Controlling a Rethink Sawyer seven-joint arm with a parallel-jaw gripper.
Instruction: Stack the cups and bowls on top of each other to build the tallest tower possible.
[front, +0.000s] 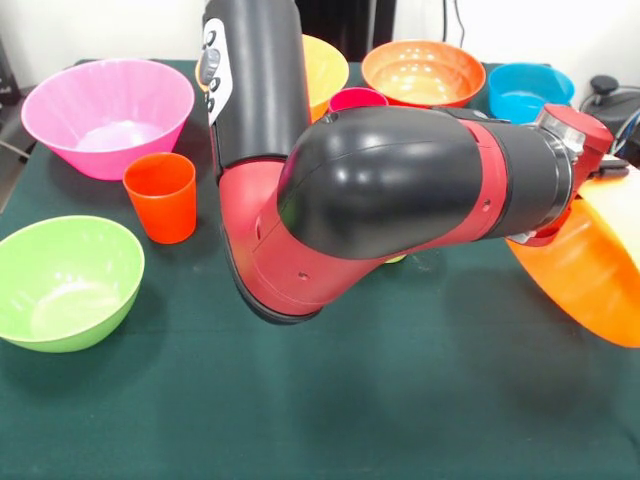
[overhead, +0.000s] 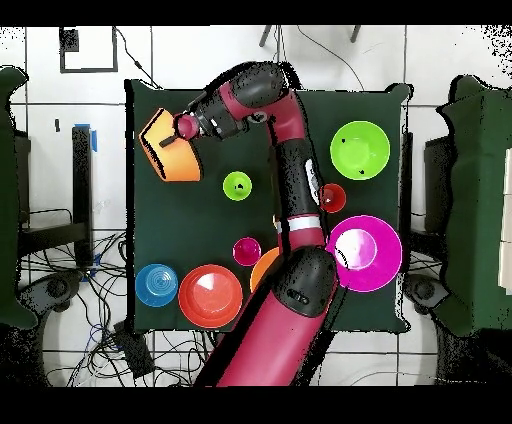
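Overhead view: the gripper (overhead: 172, 133) holds a tilted orange bowl (overhead: 170, 150) at upper left; the red-orange bowl (overhead: 210, 296) lies well below it.

**Setting: robotics lab, test station**

Sawyer arm (overhead: 290, 190) mounted at a table (overhead: 200, 240) draped in dark green cloth; white tiled floor (overhead: 100, 150) with taped markings; loose cables (overhead: 70, 290) tangled beside the table; dark chairs (overhead: 470, 200) at both sides; plain white wall behind.
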